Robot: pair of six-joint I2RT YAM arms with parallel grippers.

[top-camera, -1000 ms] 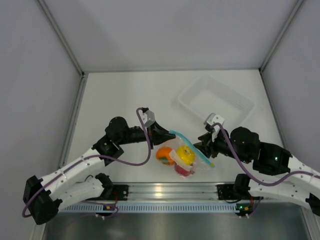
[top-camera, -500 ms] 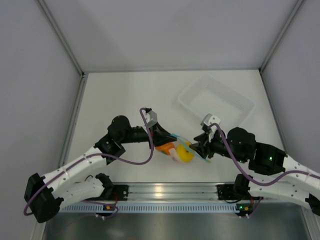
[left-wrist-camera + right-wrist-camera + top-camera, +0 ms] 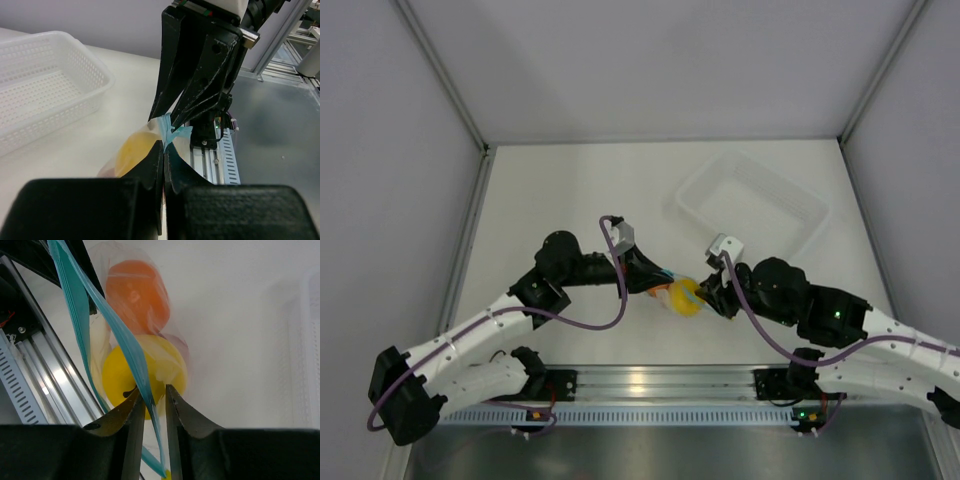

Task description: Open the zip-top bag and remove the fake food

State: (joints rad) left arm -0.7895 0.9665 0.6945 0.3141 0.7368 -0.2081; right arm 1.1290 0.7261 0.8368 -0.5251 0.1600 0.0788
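The zip-top bag (image 3: 676, 292), a clear crinkly pouch with a light blue zip strip (image 3: 80, 300), hangs between the two grippers. My left gripper (image 3: 164, 145) is shut on one lip of the strip (image 3: 172, 131). My right gripper (image 3: 152, 390) faces it from the right. Its jaws stand a narrow gap apart, with the other blue lip running between them against the left finger. Inside the bag are a yellow fruit (image 3: 120, 377) and an orange fruit (image 3: 137, 295). From above, the yellow fruit (image 3: 686, 298) shows between the gripper tips (image 3: 705, 297).
A white perforated tray (image 3: 800, 205) lies at the back right of the table, also in the left wrist view (image 3: 95, 75). The aluminium rail (image 3: 650, 380) with the arm bases runs along the near edge, just below the bag. Grey walls enclose the table.
The right gripper has moved left onto the bag and its jaws have narrowed around the blue strip. The bag has bunched up between the grippers, and the left gripper has stayed shut on it.
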